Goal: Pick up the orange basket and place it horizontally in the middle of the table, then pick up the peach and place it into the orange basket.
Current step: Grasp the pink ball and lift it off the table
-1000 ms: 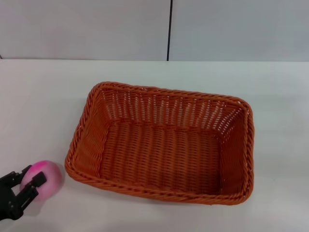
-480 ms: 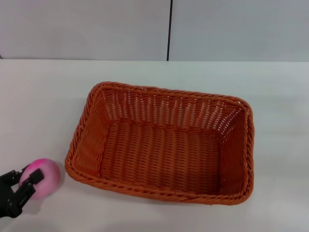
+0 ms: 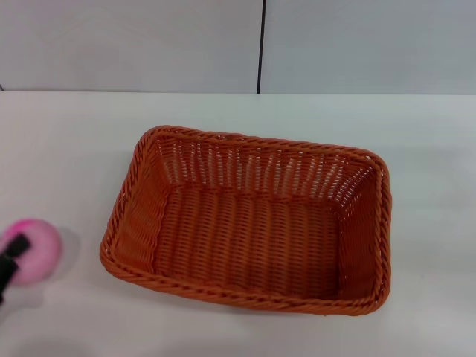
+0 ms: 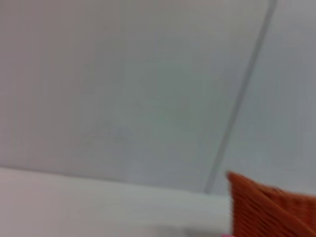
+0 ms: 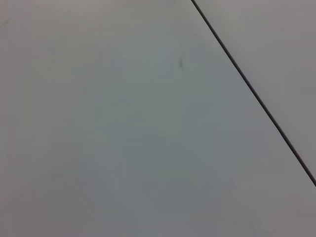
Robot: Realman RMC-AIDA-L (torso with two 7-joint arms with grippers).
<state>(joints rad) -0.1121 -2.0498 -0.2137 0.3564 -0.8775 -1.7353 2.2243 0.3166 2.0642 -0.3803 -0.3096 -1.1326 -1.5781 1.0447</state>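
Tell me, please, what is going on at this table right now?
The orange basket already sits in the middle of the table, lying lengthwise across it and empty. The left gripper is at the table's near left edge, against the peach, which is beside the basket, not in it. Only a dark fingertip shows, so a firm hold cannot be confirmed. The right arm is out of the head view.
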